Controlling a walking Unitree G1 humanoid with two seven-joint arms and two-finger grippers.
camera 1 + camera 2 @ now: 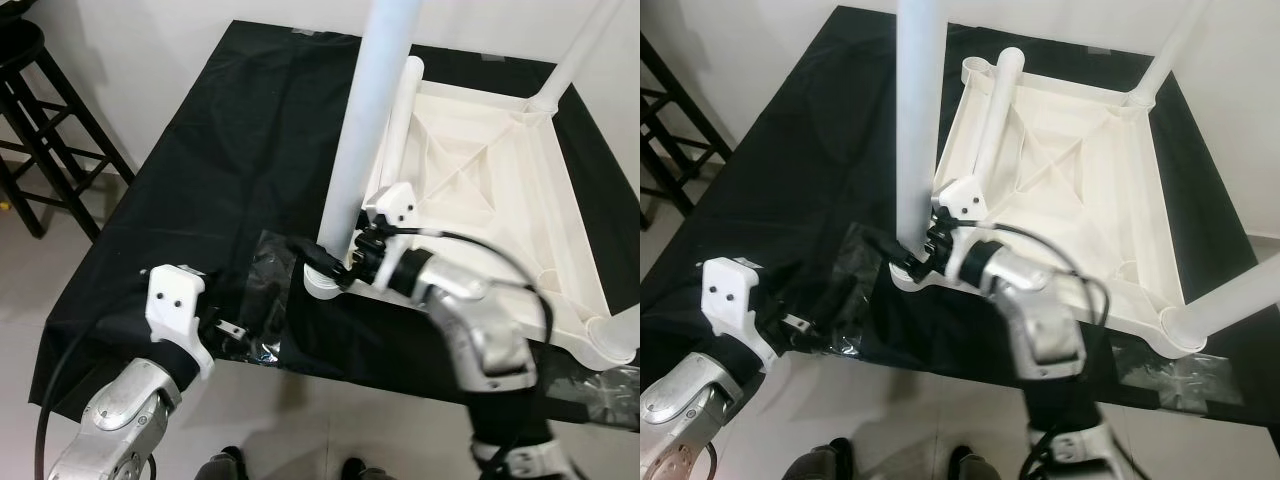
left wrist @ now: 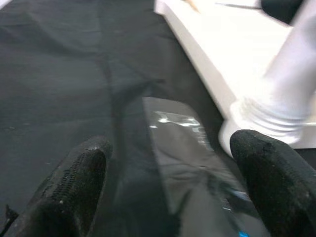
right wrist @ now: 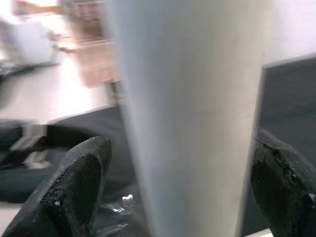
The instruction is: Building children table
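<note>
A white children's table point(image 1: 500, 170) lies upside down on a black cloth point(image 1: 200, 170). One white leg point(image 1: 365, 130) stands upright in the near left corner socket point(image 1: 325, 285). My right gripper point(image 1: 325, 262) is open around this leg low down, with a finger on each side in the right wrist view point(image 3: 182, 187). Two more legs stand at the far right corner point(image 1: 570, 60) and the near right corner point(image 1: 1230, 305). Another leg point(image 1: 400, 130) lies loose on the table's underside. My left gripper point(image 1: 228, 330) is open down at a clear plastic bag point(image 2: 187, 148) on the cloth, left of the socket.
A black wooden stool point(image 1: 30, 100) stands on the floor to the left of the cloth. Crumpled clear plastic point(image 1: 600, 390) lies at the cloth's near right edge. Pale floor point(image 1: 300, 420) runs along the near edge, where my feet show.
</note>
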